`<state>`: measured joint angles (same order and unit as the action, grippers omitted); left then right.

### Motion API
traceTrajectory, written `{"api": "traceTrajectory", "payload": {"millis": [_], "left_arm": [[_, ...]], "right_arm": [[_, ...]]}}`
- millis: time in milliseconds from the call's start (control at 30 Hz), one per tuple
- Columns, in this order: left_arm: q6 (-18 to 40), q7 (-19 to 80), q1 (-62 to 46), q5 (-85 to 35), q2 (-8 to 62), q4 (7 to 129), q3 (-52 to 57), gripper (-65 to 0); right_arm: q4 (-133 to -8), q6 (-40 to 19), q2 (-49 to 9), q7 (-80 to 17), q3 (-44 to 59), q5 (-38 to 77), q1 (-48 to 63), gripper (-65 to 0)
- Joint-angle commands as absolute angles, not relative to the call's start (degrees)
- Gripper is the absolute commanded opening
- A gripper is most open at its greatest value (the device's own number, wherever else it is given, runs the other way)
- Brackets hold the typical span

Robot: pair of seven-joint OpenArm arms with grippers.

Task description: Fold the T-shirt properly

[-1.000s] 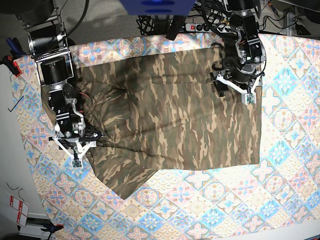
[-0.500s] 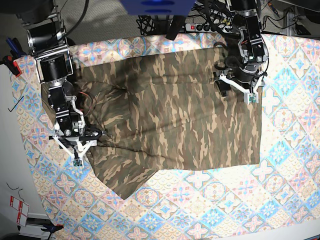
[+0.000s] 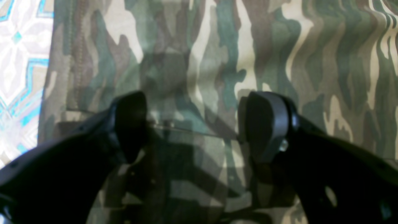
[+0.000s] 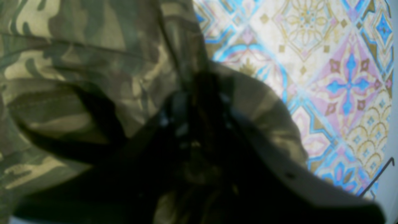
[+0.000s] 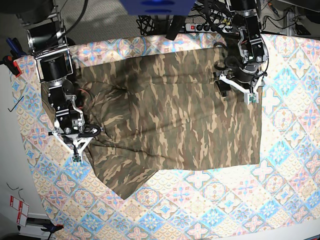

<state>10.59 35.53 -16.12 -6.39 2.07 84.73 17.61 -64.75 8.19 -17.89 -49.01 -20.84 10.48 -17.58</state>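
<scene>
The top view is bright and sharp, with soft shadows by both arms. Both wrist views are blurry. The dark fingers [image 3: 264,124] throw a big shadow on the T-shirt [image 3: 217,46].

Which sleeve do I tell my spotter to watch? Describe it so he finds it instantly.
On the tablecloth, find the T-shirt. Its pointed sleeve juts toward the near edge, just below the right claw, which pinches fabric; the rest of the hem runs straight.

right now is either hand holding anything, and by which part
The right hand is shut on the T-shirt, pinching a fold at its edge beside the tablecloth. The left hand is open above the shirt, holding nothing.
</scene>
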Motion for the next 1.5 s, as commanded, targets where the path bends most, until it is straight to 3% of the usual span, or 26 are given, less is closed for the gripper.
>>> {"api": "traceTrajectory", "payload": {"millis": [0,100,267,400,733,1000,1467], "left_arm": [[9.7,38.6,-16.7,-6.0,2.2,84.5,17.9,-15.3],[9.7,38.6,-16.7,-6.0,2.3,84.5,17.9,-15.3],[9.7,38.6,-16.7,-6.0,2.4,84.5,17.9,-15.3],[9.7,38.6,-16.7,-6.0,2.4,84.5,17.9,-15.3],[9.7,38.6,-16.6,-6.0,2.4,84.6,17.9,-15.3],[9.7,38.6,-16.6,-5.9,2.2,84.6,17.8,-15.3],[9.7,38.6,-16.5,-5.6,2.2,84.6,17.8,-15.3]], "right_arm": [[-65.5,8.6,-18.9,-47.6,-20.4,9.9,-19.2,-54.8],[-65.5,8.6,-19.1,-47.3,-20.4,9.8,-19.2,-55.5],[-65.5,8.6,-19.3,-45.8,-20.4,6.0,-19.3,-65.0],[-65.5,8.6,-19.1,-45.9,-20.4,1.0,-20.1,-65.0],[-66.5,8.6,-19.1,-46.1,-20.3,0.8,-20.2,-65.0],[-75.2,8.6,-19.1,-50.1,-20.4,0.8,-19.6,-65.0],[-83.6,8.6,-19.1,-51.3,-14.7,0.8,-9.3,-65.0]]}}
